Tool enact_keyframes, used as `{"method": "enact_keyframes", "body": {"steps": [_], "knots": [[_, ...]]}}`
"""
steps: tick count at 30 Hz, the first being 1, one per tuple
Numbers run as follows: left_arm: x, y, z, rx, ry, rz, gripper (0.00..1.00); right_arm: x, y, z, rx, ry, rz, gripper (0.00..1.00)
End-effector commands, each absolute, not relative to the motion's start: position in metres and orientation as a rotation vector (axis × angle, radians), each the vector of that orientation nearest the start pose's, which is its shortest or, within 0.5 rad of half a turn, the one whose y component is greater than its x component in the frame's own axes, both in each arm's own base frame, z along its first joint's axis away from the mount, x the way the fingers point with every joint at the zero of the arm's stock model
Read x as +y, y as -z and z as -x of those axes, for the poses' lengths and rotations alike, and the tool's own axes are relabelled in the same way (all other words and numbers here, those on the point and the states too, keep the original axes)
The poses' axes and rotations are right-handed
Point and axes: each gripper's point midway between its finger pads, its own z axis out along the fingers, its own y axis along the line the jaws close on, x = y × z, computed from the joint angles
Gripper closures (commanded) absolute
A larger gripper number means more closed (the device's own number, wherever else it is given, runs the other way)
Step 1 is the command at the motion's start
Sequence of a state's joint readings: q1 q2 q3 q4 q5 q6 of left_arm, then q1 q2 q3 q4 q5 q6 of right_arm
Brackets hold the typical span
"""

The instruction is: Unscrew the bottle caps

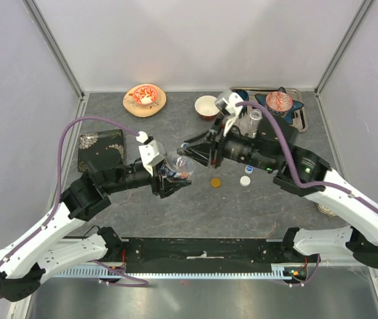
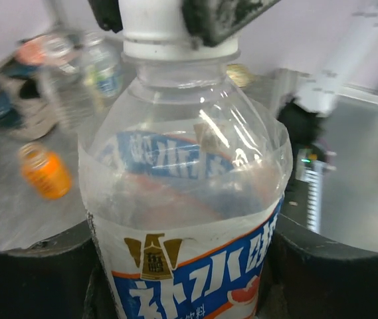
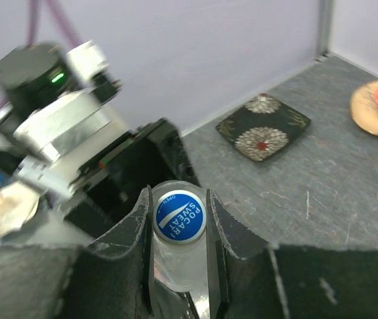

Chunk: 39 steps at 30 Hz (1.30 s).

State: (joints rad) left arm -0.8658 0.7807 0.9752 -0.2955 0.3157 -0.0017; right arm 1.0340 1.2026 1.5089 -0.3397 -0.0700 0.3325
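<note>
The step in hand is the unscrewing of one cap, with both arms engaged. The left gripper is clamped around the body of a blue-labelled bottle, holding it on its side above the table, neck pointing toward the right arm. The right gripper is closed on that bottle's cap; the right wrist view shows the blue-topped cap seated squarely between the two fingers, and the left wrist view shows them pinching the white cap from both sides.

Relative to the held bottle: a yellow cap and a white cap lie loose on the table just to its right, so some caps appear already off. Beyond those caps, near the tray, stand uncapped clear bottles. A small orange bottle stands apart, visible in the left wrist view.

Judgement: the next move calls for wrist rotation by the right arm while the left grip resists. Slippage of the thin plastic body is the risk.
</note>
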Motion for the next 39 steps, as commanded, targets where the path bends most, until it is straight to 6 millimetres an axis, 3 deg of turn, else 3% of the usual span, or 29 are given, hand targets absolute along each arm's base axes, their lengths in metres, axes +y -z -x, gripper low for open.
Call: {"method": "enact_keyframes", "body": {"steps": [1, 3, 8, 14, 19, 29, 32, 33, 34, 36, 37, 39], "knots": [[-0.276, -0.399, -0.059, 1.149, 1.358, -1.281, 0.53, 0.343, -0.429, -0.113, 1.457, -1.214, 1.09, 1.0], [-0.276, -0.4, -0.042, 1.096, 1.469, -1.369, 0.53, 0.335, -0.434, -0.091, 1.356, -1.271, 1.197, 1.0], [-0.269, -0.405, -0.02, 1.021, 1.679, -1.487, 0.54, 0.322, -0.445, -0.06, 1.212, -1.357, 1.319, 1.0], [-0.271, -0.409, -0.016, 0.95, 1.783, -1.524, 0.56, 0.309, -0.452, -0.032, 1.074, -1.438, 1.433, 1.0], [-0.274, -0.411, -0.017, 0.911, 1.825, -1.539, 0.55, 0.302, -0.442, -0.011, 0.94, -1.498, 1.566, 1.0], [-0.276, -0.405, -0.018, 0.919, 1.855, -1.563, 0.55, 0.294, -0.438, 0.002, 0.853, -1.544, 1.632, 1.0], [-0.277, -0.4, -0.022, 0.949, 1.844, -1.567, 0.55, 0.298, -0.438, -0.005, 0.902, -1.513, 1.593, 1.0], [-0.278, -0.396, -0.025, 0.984, 1.835, -1.566, 0.55, 0.302, -0.441, -0.016, 0.973, -1.472, 1.529, 1.0], [-0.278, -0.394, -0.026, 0.995, 1.822, -1.565, 0.55, 0.303, -0.446, -0.023, 1.001, -1.447, 1.489, 0.82], [-0.281, -0.397, -0.033, 1.032, 1.763, -1.531, 0.55, 0.305, -0.455, -0.042, 1.088, -1.366, 1.369, 0.68], [-0.281, -0.385, -0.036, 1.089, 1.736, -1.533, 0.54, 0.304, -0.464, -0.065, 1.161, -1.271, 1.234, 0.48], [-0.286, -0.385, -0.048, 1.098, 1.619, -1.494, 0.54, 0.299, -0.473, -0.087, 1.223, -1.189, 1.101, 0.35]]}}
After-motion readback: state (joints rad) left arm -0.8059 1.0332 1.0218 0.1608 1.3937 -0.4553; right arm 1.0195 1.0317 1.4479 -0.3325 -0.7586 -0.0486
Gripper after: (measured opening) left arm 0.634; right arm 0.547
